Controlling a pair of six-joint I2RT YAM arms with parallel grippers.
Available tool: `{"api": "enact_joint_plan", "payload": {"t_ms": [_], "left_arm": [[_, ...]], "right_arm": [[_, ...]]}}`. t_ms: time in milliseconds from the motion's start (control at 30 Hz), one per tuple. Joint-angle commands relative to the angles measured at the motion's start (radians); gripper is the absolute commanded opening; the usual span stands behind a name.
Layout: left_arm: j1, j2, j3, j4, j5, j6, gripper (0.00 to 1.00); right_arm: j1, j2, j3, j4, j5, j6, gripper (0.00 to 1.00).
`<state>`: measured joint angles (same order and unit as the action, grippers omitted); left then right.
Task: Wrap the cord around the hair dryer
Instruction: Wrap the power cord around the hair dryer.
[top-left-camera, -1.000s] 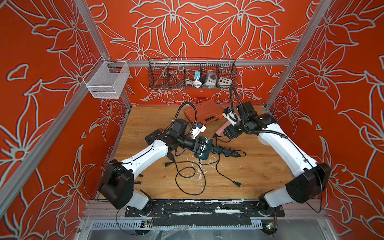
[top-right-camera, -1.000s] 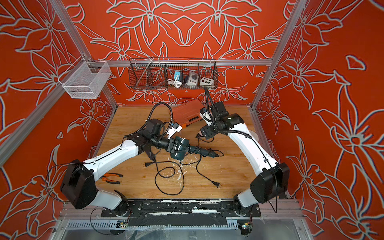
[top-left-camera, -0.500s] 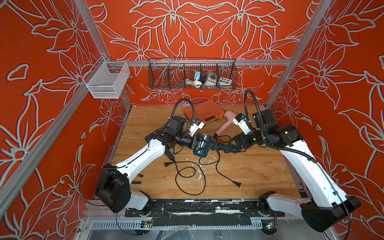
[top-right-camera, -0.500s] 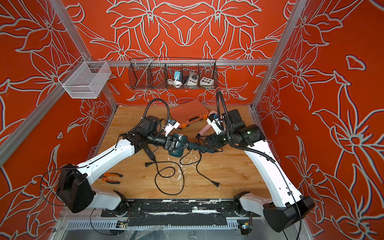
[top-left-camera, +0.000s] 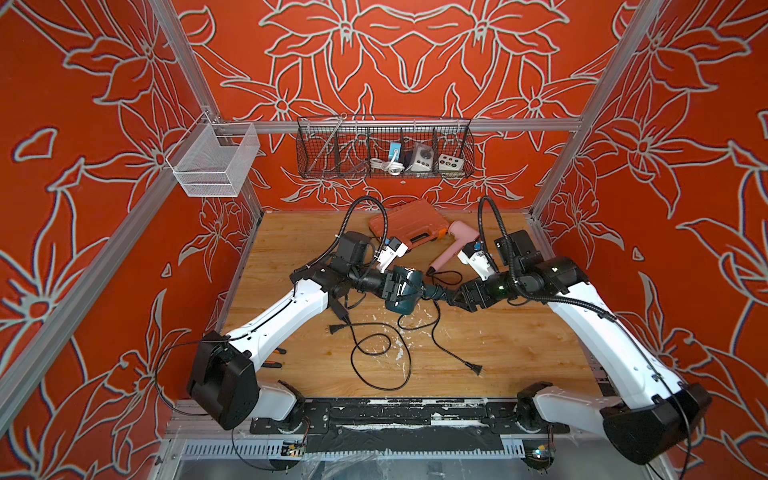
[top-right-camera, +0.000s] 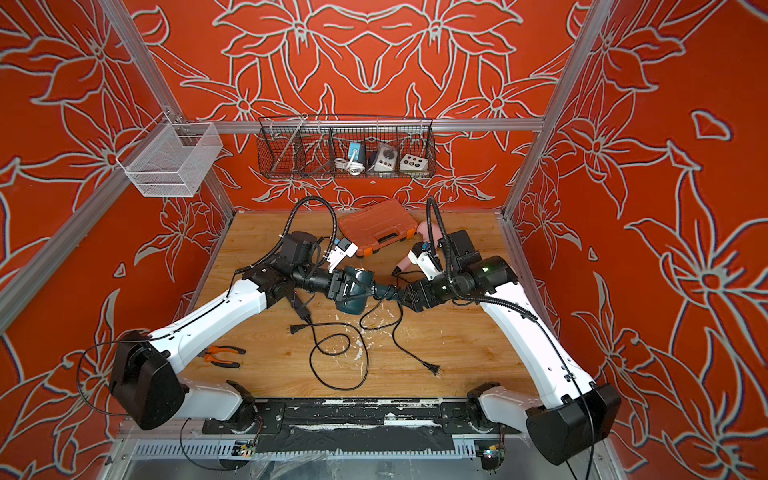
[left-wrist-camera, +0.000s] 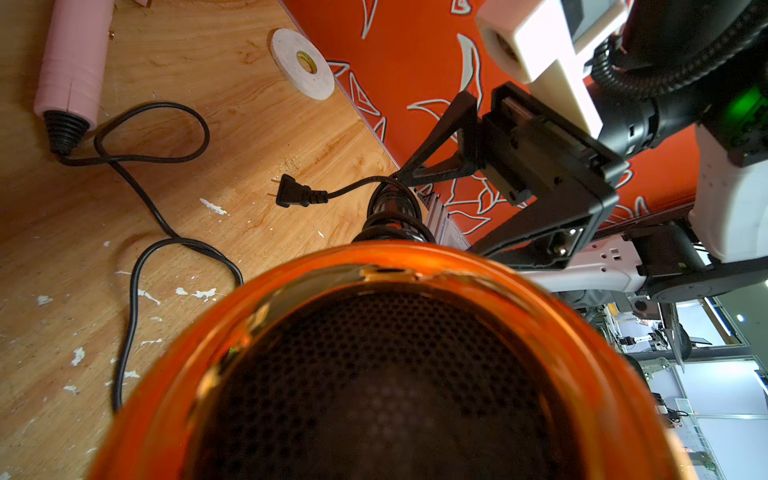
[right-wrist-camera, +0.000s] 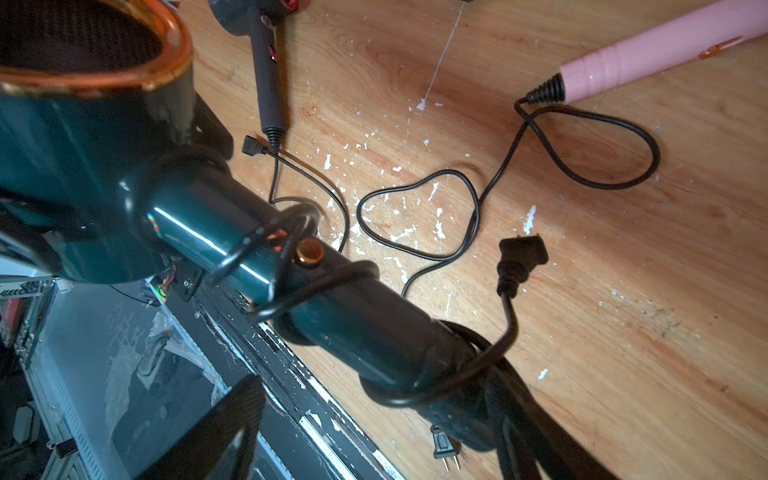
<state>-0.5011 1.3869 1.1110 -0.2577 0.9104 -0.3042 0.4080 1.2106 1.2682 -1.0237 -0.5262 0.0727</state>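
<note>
A dark teal hair dryer (top-left-camera: 405, 286) (top-right-camera: 353, 286) hangs above the table, handle pointing right. My left gripper (top-left-camera: 392, 286) (top-right-camera: 340, 286) is shut on its head, whose orange-rimmed grille (left-wrist-camera: 374, 332) fills the left wrist view. The black cord (right-wrist-camera: 291, 266) is coiled in several loops around the handle (right-wrist-camera: 232, 241). Its plug (right-wrist-camera: 519, 257) (left-wrist-camera: 293, 195) sticks out free near the handle's end. My right gripper (top-left-camera: 455, 295) (top-right-camera: 405, 300) (right-wrist-camera: 374, 382) is open, its fingers (left-wrist-camera: 436, 137) spread on either side of the handle's end and the last coils.
A pink hair dryer (top-left-camera: 457, 245) lies at the back right, with its cord (top-left-camera: 440, 332) and plug (top-left-camera: 476, 368) trailing forward. Another loose cord loop (top-left-camera: 374, 357) lies in the middle. An orange case (top-left-camera: 409, 222) sits at the back and pliers (top-right-camera: 220, 355) at front left.
My right arm has swung from the back by the pink dryer to the teal dryer's handle end. The left arm with the dryer has shifted slightly. Neither gripper's opening has changed.
</note>
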Motion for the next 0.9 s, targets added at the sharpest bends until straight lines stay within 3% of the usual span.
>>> {"api": "enact_joint_plan", "payload": {"t_ms": [0, 867], "left_arm": [[0.005, -0.045, 0.036, 0.055, 0.040, 0.007, 0.00], [0.005, -0.034, 0.045, 0.083, 0.055, -0.010, 0.00]], "right_arm": [[-0.003, 0.021, -0.012, 0.026, -0.067, 0.001, 0.87], [0.010, 0.112, -0.064, 0.092, -0.311, -0.124, 0.85]]}}
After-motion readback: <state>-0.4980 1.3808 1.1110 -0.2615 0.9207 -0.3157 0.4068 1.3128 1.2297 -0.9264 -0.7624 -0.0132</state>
